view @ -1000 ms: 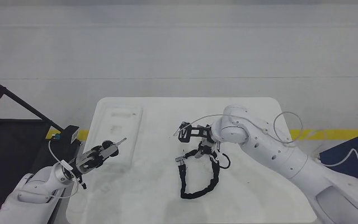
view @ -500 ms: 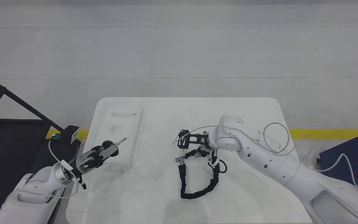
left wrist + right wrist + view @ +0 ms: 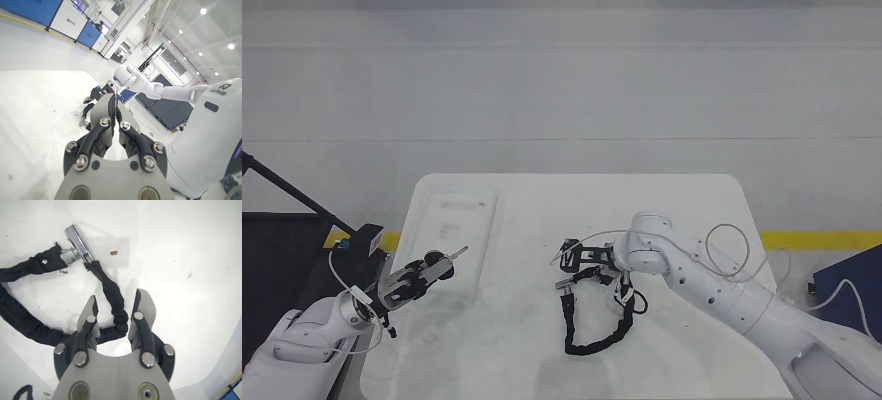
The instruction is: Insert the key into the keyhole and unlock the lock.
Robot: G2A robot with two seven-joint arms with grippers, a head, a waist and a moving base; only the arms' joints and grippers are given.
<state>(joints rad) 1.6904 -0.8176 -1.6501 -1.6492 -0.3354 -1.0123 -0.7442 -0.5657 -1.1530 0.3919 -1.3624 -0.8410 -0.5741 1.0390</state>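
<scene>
Pinching key point(image 3: 114, 89), left gripper point(image 3: 113, 102); right gripper point(image 3: 115, 295) straddling chain point(image 3: 110, 287).

A white table point(image 3: 682, 210) with rounded corners fills the lower middle of the top view, its surface marked by small dark specks. On the table's left part lies a flat white tray point(image 3: 452, 235), long side running up the frame, and well apart from it, at lower centre, a black fabric-sleeved chain lock point(image 3: 594, 343) rests in a loose loop. In the right wrist view the chain's two ends meet at a chrome lock cylinder point(image 3: 80, 244) lying on the table at upper left, with a few brown chips point(image 3: 113, 253) just beside it.
</scene>
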